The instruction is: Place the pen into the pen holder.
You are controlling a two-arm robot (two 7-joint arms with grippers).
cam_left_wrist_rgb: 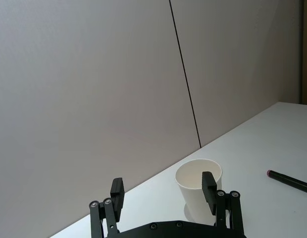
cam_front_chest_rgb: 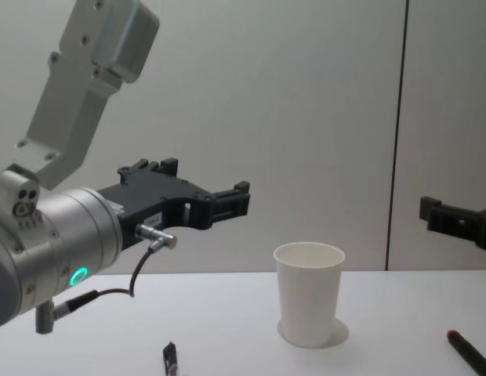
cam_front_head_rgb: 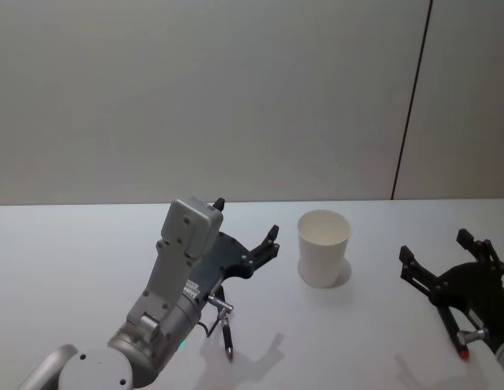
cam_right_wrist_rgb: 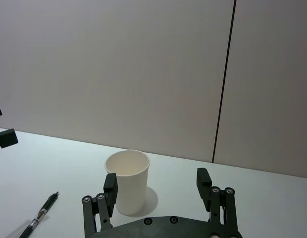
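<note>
Head view: the left pincer [cam_front_head_rgb: 247,219] hangs wide open over the desk [cam_front_head_rgb: 89,244]. The black pen [cam_front_head_rgb: 227,331] lies flat right under it, the white paper cup [cam_front_head_rgb: 323,248] stands upright off to the right, and the right pincer [cam_front_head_rgb: 435,245], also open, sits parked past the cup. Left wrist view looks over the cup rather than at the pen, so imo the arm should tip down, drop straight and pinch the pen mid-barrel. Right wrist and chest views show the pen lying apart from the cup, so there's room, though a red-tipped pen [cam_front_chest_rgb: 470,354] lies by the right arm.

White paper-cup pen holder [cam_front_head_rgb: 323,248] stands upright, empty; black pen [cam_front_head_rgb: 227,337] lies flat left of it.
</note>
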